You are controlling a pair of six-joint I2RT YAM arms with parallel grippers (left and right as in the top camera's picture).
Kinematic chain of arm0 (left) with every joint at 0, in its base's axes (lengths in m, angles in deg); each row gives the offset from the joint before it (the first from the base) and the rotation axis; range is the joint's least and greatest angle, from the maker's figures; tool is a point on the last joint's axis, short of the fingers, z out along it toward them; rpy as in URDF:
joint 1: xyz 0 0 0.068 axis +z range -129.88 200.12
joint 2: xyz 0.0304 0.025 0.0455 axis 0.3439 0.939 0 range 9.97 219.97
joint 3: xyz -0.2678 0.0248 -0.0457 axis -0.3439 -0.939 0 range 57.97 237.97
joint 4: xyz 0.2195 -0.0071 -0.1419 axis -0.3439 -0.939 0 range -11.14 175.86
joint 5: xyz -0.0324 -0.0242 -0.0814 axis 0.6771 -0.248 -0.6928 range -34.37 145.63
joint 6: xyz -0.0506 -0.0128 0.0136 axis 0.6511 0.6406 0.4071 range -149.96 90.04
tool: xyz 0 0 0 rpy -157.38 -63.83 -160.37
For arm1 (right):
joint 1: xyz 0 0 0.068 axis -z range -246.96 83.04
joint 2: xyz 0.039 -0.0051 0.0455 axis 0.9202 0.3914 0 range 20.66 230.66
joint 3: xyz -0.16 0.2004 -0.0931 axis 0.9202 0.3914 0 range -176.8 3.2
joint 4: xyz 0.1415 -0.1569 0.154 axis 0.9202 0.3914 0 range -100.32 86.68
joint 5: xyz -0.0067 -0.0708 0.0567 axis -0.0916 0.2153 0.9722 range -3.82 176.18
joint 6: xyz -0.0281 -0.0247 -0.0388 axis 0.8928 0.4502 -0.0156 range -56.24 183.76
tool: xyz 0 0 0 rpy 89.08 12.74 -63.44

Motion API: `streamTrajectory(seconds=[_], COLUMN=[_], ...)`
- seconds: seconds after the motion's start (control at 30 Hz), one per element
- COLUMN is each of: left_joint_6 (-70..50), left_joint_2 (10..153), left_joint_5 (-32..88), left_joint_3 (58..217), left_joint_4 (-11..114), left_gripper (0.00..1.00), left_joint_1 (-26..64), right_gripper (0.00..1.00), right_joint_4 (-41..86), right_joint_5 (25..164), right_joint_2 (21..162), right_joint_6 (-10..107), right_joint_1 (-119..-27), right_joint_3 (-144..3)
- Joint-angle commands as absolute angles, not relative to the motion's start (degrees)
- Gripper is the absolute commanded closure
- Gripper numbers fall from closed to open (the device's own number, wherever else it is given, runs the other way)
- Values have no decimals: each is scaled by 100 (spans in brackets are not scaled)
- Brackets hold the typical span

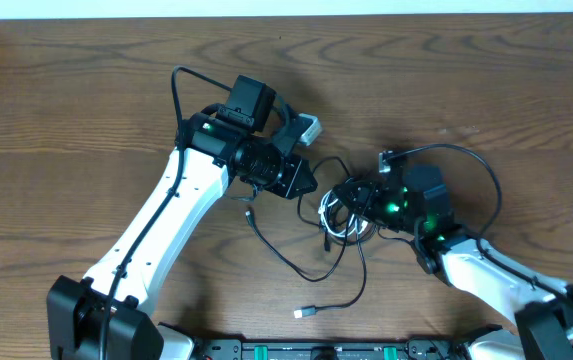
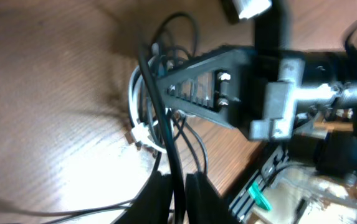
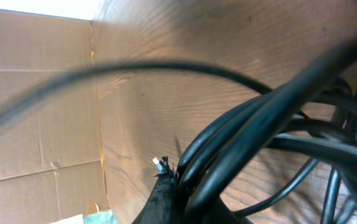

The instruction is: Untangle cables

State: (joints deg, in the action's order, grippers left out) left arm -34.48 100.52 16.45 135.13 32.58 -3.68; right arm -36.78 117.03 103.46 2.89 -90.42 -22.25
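wooden table (image 1: 66,110), tangled cables (image 1: 341,210) at centre
left claw (image 2: 176,186) slightly open, right claw (image 1: 366,197) clamped tight on the cables

place: robot lab bench | cues: wood-grain table (image 1: 56,120), cardboard screen (image 3: 35,106), left arm (image 1: 156,225), right arm (image 1: 486,270)

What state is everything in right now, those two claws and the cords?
Left gripper: slightly open at black cable.
Right gripper: shut on cable tangle.
cable tangle: knotted, not yet undone.
Loose plug end: lying free on table.
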Motion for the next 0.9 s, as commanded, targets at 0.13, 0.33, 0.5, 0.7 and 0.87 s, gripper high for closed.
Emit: streamTrajectory(seconds=[0.13,0.33,0.5,0.7,0.87], left_joint_6=[-3155,-2799,-2326,-1887,-1363], left_joint_2=[9993,10010,10021,10021,10023], left_joint_5=[1774,1779,1779,1779,2517], left_joint_3=[13487,13325,12812,12202,11994], left_joint_4=[3342,3779,4454,5232,5606], left_gripper=[49,42,43,51,51], left_joint_1=[-617,-903,-1093,-1237,-1441], right_gripper=[98,99,98,98,99], right_joint_4=[-3095,-2887,-2869,-2721,-2725], right_joint_5=[11742,12051,12352,12444,12687], right_joint_2=[9961,9961,9961,9961,9961], right_joint_6=[158,99,34,-95,-353], right_joint_1=[-8736,-8483,-8257,-8111,-8087], right_joint_3=[-2234,-2234,-2234,-2234,-2234])
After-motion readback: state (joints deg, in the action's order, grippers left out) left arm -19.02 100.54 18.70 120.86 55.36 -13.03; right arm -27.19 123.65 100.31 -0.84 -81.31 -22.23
